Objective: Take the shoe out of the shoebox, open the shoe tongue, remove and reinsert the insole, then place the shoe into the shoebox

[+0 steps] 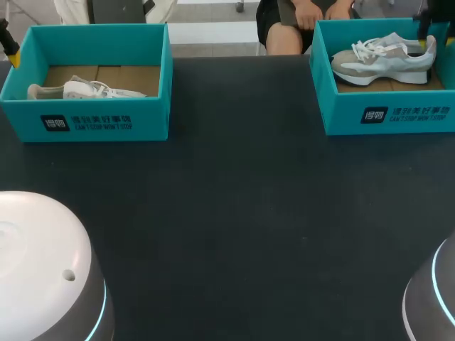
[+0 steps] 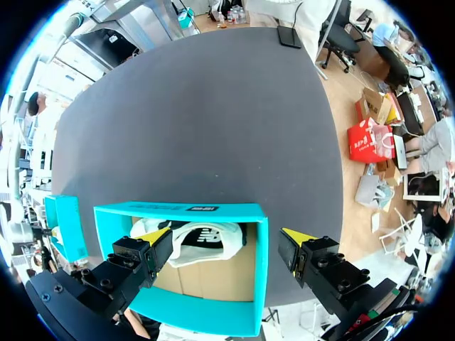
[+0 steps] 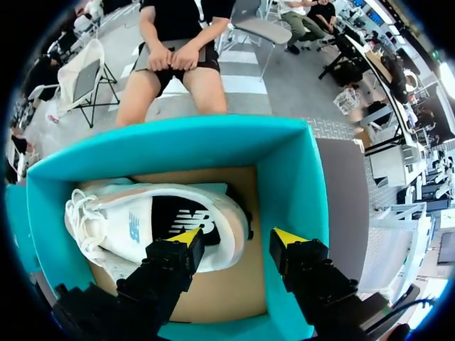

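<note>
Half hidden behind a teal cardboard shoebox (image 1: 92, 121) wall: white laced sneaker (image 1: 89, 90). Clasping nothing: left gripper (image 2: 226, 236), spread wide; right gripper (image 3: 238, 238), partly open.

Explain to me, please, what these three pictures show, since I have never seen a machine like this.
It is a robot with two arms at a dark table. One picture looks down from above; the white domes at its lower corners are the left arm and right arm. The two round pictures come from cameras on the wrists. On the table stand two teal boxes: the left box holds a white shoe, the right box a grey-and-white shoe. The left tool and right tool each hang open over their own box, yellow-tipped; nothing is held.
</note>
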You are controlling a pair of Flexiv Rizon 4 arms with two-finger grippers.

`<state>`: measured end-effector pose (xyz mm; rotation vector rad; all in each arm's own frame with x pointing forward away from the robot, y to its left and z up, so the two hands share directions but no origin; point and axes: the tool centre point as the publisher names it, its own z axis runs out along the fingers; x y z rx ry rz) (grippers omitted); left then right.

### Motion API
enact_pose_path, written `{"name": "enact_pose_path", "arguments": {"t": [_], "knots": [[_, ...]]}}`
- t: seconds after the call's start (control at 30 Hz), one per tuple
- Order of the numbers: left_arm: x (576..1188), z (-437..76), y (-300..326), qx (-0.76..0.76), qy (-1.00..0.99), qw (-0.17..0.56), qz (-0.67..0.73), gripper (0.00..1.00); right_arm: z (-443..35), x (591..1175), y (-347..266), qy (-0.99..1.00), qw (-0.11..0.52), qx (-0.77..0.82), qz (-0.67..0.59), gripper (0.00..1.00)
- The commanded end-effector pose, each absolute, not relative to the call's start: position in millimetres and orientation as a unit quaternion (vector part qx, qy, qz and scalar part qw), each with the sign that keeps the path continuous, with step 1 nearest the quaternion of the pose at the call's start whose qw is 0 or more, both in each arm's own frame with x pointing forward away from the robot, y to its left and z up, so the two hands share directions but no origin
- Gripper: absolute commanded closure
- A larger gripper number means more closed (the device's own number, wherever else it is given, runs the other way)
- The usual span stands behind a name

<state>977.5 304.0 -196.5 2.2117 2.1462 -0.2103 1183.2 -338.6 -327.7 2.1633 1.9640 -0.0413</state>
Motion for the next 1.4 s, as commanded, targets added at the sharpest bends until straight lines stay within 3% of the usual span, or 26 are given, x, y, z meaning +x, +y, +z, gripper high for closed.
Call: {"name": "enact_pose_path", "arguments": {"t": [0.03, 0.17, 0.47, 0.53, 0.67, 0.73, 0.77, 1.07, 1.4], "knots": [[976.1, -196.0, 303.7, 0.716, 0.695, 0.026, -0.066, 0.00, -340.8, 1195.1, -341.5, 0.672, 0.081, 0.735, -0.039, 0.43], [976.1, -196.0, 303.7, 0.716, 0.695, 0.026, -0.066, 0.00, -348.0, 1198.3, -339.5, 0.686, 0.083, 0.721, -0.052, 0.36], [976.1, -196.0, 303.7, 0.716, 0.695, 0.026, -0.066, 0.00, -364.1, 1204.1, -345.8, 0.684, 0.069, 0.722, -0.074, 0.40], [976.1, -196.0, 303.7, 0.716, 0.695, 0.026, -0.066, 0.00, -366.8, 1205.0, -346.8, 0.687, 0.070, 0.718, -0.083, 0.50], [976.1, -196.0, 303.7, 0.716, 0.695, 0.026, -0.066, 0.00, -368.7, 1205.0, -350.2, 0.686, 0.071, 0.718, -0.095, 0.61], [976.1, -196.0, 303.7, 0.716, 0.695, 0.026, -0.066, 0.00, -367.7, 1203.7, -351.4, 0.686, 0.074, 0.717, -0.103, 0.93], [976.1, -196.0, 303.7, 0.716, 0.695, 0.026, -0.066, 0.00, -366.7, 1202.8, -351.3, 0.686, 0.074, 0.716, -0.103, 1.00], [976.1, -196.0, 303.7, 0.716, 0.695, 0.026, -0.066, 0.00, -334.7, 1184.9, -352.9, 0.685, 0.084, 0.718, -0.086, 1.00], [976.1, -196.0, 303.7, 0.716, 0.695, 0.026, -0.066, 0.00, -244.3, 1153.3, -347.7, 0.716, 0.117, 0.686, -0.057, 1.00]]}}
